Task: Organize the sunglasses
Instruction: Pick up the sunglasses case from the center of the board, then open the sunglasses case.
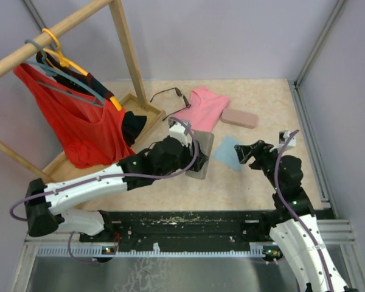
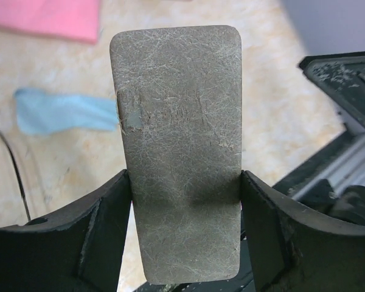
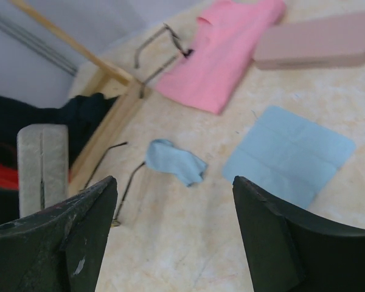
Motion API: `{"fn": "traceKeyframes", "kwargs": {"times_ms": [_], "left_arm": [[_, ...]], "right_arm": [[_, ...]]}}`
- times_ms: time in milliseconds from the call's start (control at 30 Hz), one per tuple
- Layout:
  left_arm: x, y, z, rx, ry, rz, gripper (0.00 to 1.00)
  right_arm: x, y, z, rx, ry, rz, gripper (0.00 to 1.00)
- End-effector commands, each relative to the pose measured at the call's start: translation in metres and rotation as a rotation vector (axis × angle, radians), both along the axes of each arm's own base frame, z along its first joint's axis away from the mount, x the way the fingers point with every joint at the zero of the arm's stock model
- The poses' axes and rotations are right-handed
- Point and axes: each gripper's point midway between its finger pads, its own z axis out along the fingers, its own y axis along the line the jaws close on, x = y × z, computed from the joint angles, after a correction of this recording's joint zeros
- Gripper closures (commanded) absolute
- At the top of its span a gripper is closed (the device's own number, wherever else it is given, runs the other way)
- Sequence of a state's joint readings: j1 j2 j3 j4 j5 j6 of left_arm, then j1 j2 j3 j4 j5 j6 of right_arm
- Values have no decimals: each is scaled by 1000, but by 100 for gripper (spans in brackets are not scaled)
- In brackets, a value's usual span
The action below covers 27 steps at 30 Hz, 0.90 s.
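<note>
Your right pincer (image 3: 173,198) gapes wide, nothing between its fingers. On the bench (image 3: 188,255) ahead, a crumpled blue cloth (image 3: 173,159) lies over the near sunglasses (image 3: 126,188), whose slim arms stick out left. Flat blue cloth (image 3: 289,155) to the right. Far sunglasses (image 3: 161,48) just beside pink fabric (image 3: 222,55). Pink case (image 3: 319,39) top right. Grey case (image 3: 42,167) on end, far left.

Light fell evenly from above, soft and bright, so the pale bench (image 1: 255,182) showed only faint shadows beneath the arms (image 1: 91,185). The overhead picture was sharp. In the left wrist view the grey case (image 2: 179,152) stood crisp, every scratch plain, while the blue cloth (image 2: 61,112) behind it blurred. The right wrist view was softer, the sunglasses (image 3: 182,48) smeared at the far end.
</note>
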State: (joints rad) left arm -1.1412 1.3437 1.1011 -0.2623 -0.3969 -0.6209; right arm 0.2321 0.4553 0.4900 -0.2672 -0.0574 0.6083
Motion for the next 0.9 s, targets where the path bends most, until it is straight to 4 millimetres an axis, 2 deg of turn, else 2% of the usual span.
{"fn": "traceKeyframes", "kwargs": {"times_ms": [0,100,167,267,400,533,600,700,867], "left_arm": [[-7,-9,71,-178,-193,-171,99],[-20,-2,107,-257,-259,-235,99],[-31,3,131,-328,-306,-278,99],[-50,10,159,-423,-382,-364,99],[-72,23,199,-529,-498,-442,99],[-101,25,235,-585,-622,-599,99],[-113,26,250,-621,-685,-660,99],[-120,26,261,-618,-754,-707,99],[-134,22,276,-616,-837,-808,99]], "right_arm": [[-28,32,96,37,-369,242,23],[-62,55,134,78,-562,427,22],[-78,65,152,109,-641,520,21],[-101,78,175,144,-751,656,20],[-124,85,197,190,-864,774,19],[-147,91,221,214,-977,903,15],[-153,93,231,245,-1007,956,13],[-159,94,246,271,-1069,1003,10],[-163,110,255,265,-1107,1093,9]]}}
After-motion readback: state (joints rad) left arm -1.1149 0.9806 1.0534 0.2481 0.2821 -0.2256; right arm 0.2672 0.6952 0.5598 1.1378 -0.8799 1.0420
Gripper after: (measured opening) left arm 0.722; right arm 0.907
